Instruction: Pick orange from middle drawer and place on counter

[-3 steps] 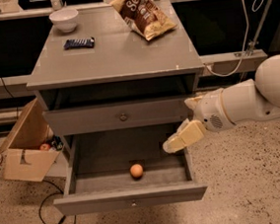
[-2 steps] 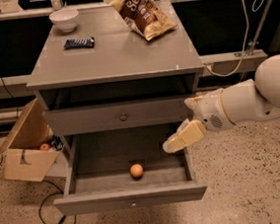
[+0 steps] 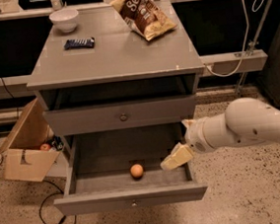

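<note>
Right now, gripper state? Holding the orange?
Gripper: open; over the right side of the middle drawer, not holding the orange, which lies on the drawer floor.

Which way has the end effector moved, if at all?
Yes: the end effector has dropped lower, closer to the orange in the middle drawer.

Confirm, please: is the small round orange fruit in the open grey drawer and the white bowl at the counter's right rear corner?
Not quite: the camera view shows the white bowl at the grey counter's left rear corner. The orange fruit is in the open drawer, the claw to its right.
</note>
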